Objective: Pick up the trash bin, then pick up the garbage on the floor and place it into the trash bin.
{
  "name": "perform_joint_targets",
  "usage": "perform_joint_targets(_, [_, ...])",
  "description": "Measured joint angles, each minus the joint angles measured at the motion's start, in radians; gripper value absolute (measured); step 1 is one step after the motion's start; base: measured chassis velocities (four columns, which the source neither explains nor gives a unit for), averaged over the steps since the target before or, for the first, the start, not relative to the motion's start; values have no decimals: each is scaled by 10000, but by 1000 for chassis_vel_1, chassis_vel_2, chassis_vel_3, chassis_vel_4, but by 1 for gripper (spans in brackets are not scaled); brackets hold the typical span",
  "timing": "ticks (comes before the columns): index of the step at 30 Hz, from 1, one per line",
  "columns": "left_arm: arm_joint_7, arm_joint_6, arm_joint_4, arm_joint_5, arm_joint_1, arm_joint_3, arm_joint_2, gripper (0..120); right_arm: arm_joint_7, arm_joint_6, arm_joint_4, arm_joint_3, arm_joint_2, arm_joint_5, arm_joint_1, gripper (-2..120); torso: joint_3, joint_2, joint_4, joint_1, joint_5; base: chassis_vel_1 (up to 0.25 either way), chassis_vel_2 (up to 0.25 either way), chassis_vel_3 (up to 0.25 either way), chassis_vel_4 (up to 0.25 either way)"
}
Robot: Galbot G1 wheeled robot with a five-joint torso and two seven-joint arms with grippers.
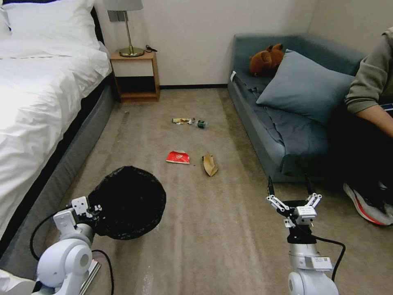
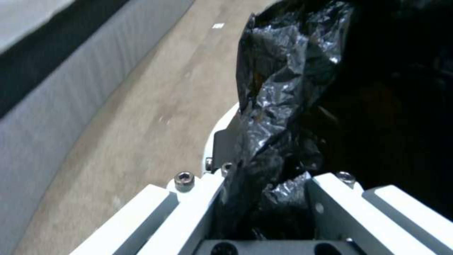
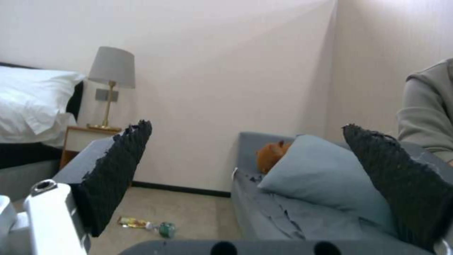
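Observation:
The trash bin (image 1: 127, 203), round and lined with a crinkled black bag, hangs at the lower left of the head view. My left gripper (image 1: 92, 209) is shut on its near rim; the left wrist view shows the black bag (image 2: 278, 117) pinched between the white fingers (image 2: 189, 198). The garbage lies on the carpet ahead: a red-white wrapper (image 1: 178, 157), a tan paper scrap (image 1: 210, 164), a yellow-brown snack wrapper (image 1: 182, 121) and a small bottle with a green label (image 1: 199, 123) (image 3: 165, 229). My right gripper (image 1: 289, 184) (image 3: 245, 166) hangs open above the carpet at the lower right, holding nothing.
A white bed (image 1: 41, 94) runs along the left, and a wooden nightstand (image 1: 135, 76) with a lamp stands at the back wall. A blue-grey sofa (image 1: 282, 135) with a pillow and a brown plush toy (image 1: 266, 59) lines the right. A seated person's leg and shoe (image 1: 368, 205) are by my right gripper.

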Motion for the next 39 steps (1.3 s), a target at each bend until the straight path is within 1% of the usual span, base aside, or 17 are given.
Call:
perform_joint_targets(2, [42,188,-599,28,59,-60,46,1,-6,57,-41,35,15,56,72,100,0,0,1,0,-2,0,0,0,0])
perform_joint_targets(3, [79,179,-731,182,56,-90,46,1,-8,78,-55,58,17,73,91,100,0,1,-1,0,-3,0,0,0,0])
perform_joint_targets(4, [79,179,-731,182,56,-90,46,1,-8,78,-55,58,17,73,91,100,0,1,-1,0,-3,0,0,0,0])
perform_joint_targets(5, [254,126,-849,422,58,-167,47,1,-14,93,-56,81,27,83,95,100,0,1,0,0,-2,0,0,0,0])
perform_joint_targets(6, [443,-55,-877,472,122,-153,40,1,-42,121,-56,108,58,87,75,100,0,0,1,0,-5,0,0,0,0])
perform_joint_targets(7, [443,-55,-877,472,122,-153,40,1,-42,121,-56,108,58,87,75,100,0,0,1,0,-5,0,0,0,0])
perform_joint_targets(8, [629,-359,-865,588,173,-131,21,1,-82,225,-57,172,91,111,44,100,0,1,0,0,-4,0,0,0,0])
perform_joint_targets(9, [629,-359,-865,588,173,-131,21,1,-82,225,-57,172,91,111,44,100,0,1,0,0,-4,0,0,0,0])
perform_joint_targets(11, [658,-668,-710,486,167,-135,-33,1,-175,331,-62,285,159,181,-23,100,-1,1,0,0,-4,0,0,0,0])
perform_joint_targets(16, [555,-836,-479,249,180,-113,-213,1,-238,421,-138,335,244,210,-110,100,0,2,0,0,-4,0,0,0,0])
perform_joint_targets(18, [537,-880,-369,240,158,-100,-224,1,-254,448,-160,360,296,211,-152,100,-1,1,1,0,-4,0,0,0,0])
perform_joint_targets(21, [575,-1291,-57,239,115,-170,-197,1,-269,455,-191,316,374,169,-188,100,-1,2,0,0,-5,0,0,0,0])
perform_joint_targets(22, [575,-1291,-57,239,115,-170,-197,1,-269,455,-191,316,374,169,-188,100,-1,2,0,0,-5,0,0,0,0])
perform_joint_targets(23, [575,-1418,25,247,100,-227,-189,1,-272,450,-218,259,374,140,-157,100,-1,2,1,0,-3,0,0,0,0])
perform_joint_targets(39, [544,-1473,465,400,-64,-234,-221,1,-306,293,-532,136,384,67,214,100,-1,2,1,0,-4,0,0,0,0])
